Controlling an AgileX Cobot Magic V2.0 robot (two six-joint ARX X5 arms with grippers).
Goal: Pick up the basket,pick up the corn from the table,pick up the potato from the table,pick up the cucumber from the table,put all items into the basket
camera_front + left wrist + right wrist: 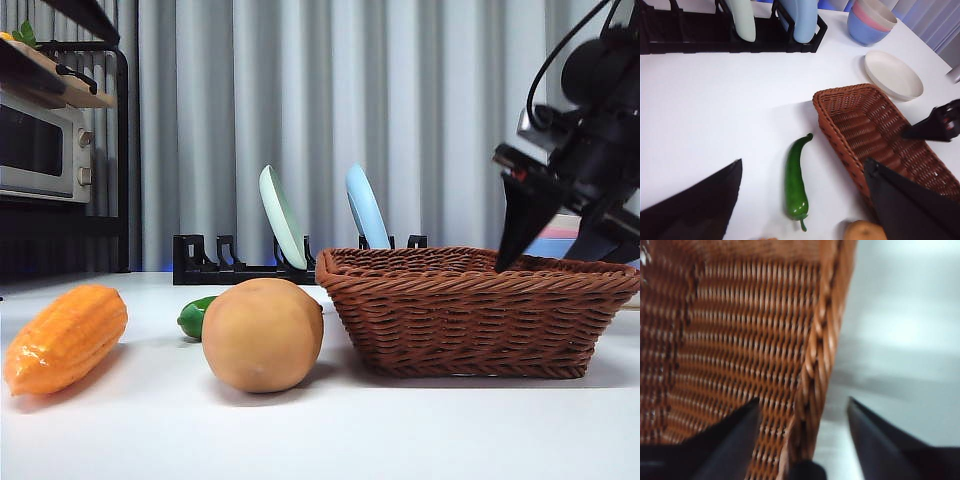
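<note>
Front view, nearest first: corn [65,338] lies lower left on the surface [320,430], pointing toward the camera. Potato [262,334] sits centre-low, just beside the basket [470,312]. Cucumber [196,316] pokes out behind the potato, mostly hidden there; my left wrist view shows it whole [796,184], lying along the basket's long side, apart from it. All three wait on the surface, none picked yet.

Basket fills the right half of the front view and looks empty; the weave is bare in both wrist views.

My right pincer [555,238] is at the right edge, tilted down over the basket's rim. In my right wrist view it is spread [802,412], one jaw inside the basket [740,340], one outside, with the braided rim between them. That straddle is for pinching the wall so I can lift it; I judge the close comes next.

My left pincer [802,192] is spread too, hanging high at the front view's upper left, holding nothing.

Farther back: rack [240,262] with two plates [283,215], upper centre. Microwave [40,145] upper left.
</note>
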